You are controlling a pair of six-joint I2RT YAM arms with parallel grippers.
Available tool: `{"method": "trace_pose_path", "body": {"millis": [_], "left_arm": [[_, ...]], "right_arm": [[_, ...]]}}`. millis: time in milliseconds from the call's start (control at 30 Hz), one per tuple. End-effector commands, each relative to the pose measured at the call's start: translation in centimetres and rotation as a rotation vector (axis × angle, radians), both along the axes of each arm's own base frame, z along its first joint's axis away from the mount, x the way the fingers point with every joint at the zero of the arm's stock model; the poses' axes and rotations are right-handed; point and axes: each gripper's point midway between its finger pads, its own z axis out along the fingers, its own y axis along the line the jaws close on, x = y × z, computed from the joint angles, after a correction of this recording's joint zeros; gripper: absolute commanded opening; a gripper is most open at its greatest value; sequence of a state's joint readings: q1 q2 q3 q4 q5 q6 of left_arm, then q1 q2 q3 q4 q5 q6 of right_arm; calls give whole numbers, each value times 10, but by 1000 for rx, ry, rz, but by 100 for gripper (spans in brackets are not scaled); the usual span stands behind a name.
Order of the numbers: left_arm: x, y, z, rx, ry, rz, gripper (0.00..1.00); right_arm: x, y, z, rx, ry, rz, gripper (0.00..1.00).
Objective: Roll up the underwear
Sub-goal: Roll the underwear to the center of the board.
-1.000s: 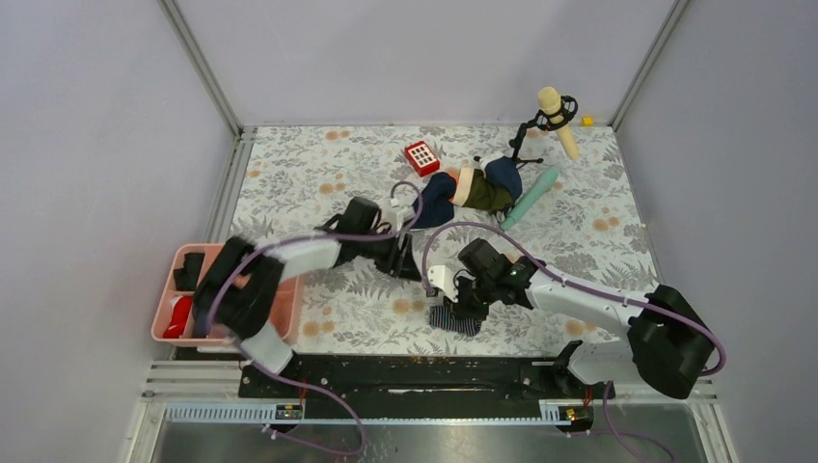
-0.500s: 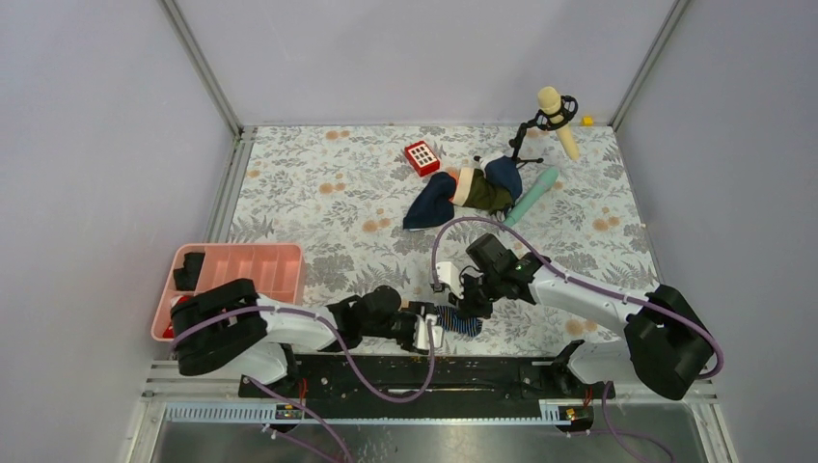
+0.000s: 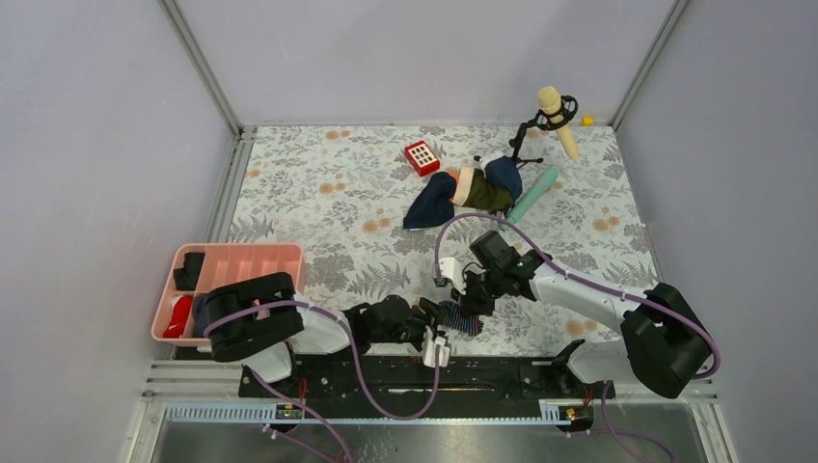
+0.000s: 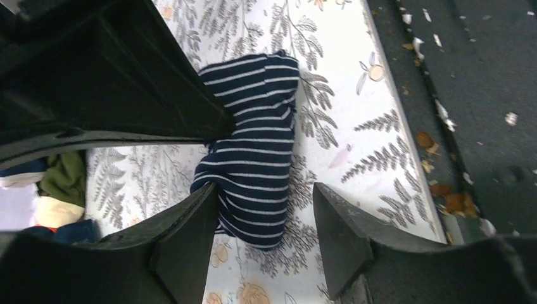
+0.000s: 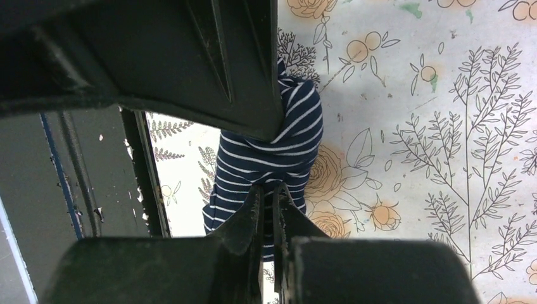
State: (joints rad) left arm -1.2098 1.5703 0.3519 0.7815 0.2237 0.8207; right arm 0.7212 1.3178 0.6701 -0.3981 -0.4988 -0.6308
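table [image 3: 318, 183]: flowered cover; everything below lies on it.
pink tray [image 3: 253, 255]: near edge, on my left side; a dark piece and a red piece sit in its left compartments.
navy cloth [image 3: 430, 204]: far middle of the table, touching the green and tan garment [image 3: 481, 192], both well apart from my pincers.
underwear [image 3: 463, 317]: navy with thin pale stripes, bunched into a short lump on the table near its near edge, between my two pincers.
microphone [image 3: 554, 104]: on a small black stand at the far right.
teal tube [image 3: 533, 195]: lying just beside the garment heap.
left pincer [image 4: 265, 190]: jaws apart, straddling the near end of the lump; one finger [image 4: 190, 234] touches the cloth, the other stands clear of it.
right pincer [image 5: 267, 193]: jaws pressed together, pinching a fold of the striped cloth, which puckers at my tips.
red pad [image 3: 422, 156]: small, with white squares, at the far middle.
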Motion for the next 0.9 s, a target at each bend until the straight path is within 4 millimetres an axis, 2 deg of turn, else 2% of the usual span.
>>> {"method": "trace_pose_path", "body": {"millis": [0,133,167,300,400,567,600,667,733,833,867], "left_arm": [[3,-22,5,-26,-94,-28,57],[16,-27,-9,30,-124,15,57],[18,-25,-18,63,-125,20,57],[16,-21,-41,174,-138,-13,53],[3,-13,-62,285,-119,-97,39],[-18,7,-88,418,-50,-188,1],[-19,8,-90,427,-34,-180,0],[-20,11,-91,446,-8,-164,0],[-19,14,-89,454,18,-140,0],[-10,14,-79,431,65,-90,0],[-6,14,-73,418,86,-69,0]], "right_arm": [[-29,-42,-31,-194,123,-15,0],[-29,-42,-31,-190,129,-16,0],[-29,-42,-31,-191,129,-16,0],[-28,-42,-30,-188,129,-20,0],[-28,-42,-30,-185,132,-23,0],[-26,-42,-29,-180,130,-31,0],[-25,-42,-29,-178,127,-30,1],[-20,-41,-23,-159,106,-45,16],[-12,-32,3,-64,110,-82,30],[13,-18,69,145,94,-225,50],[21,-17,93,191,84,-296,62]]}}
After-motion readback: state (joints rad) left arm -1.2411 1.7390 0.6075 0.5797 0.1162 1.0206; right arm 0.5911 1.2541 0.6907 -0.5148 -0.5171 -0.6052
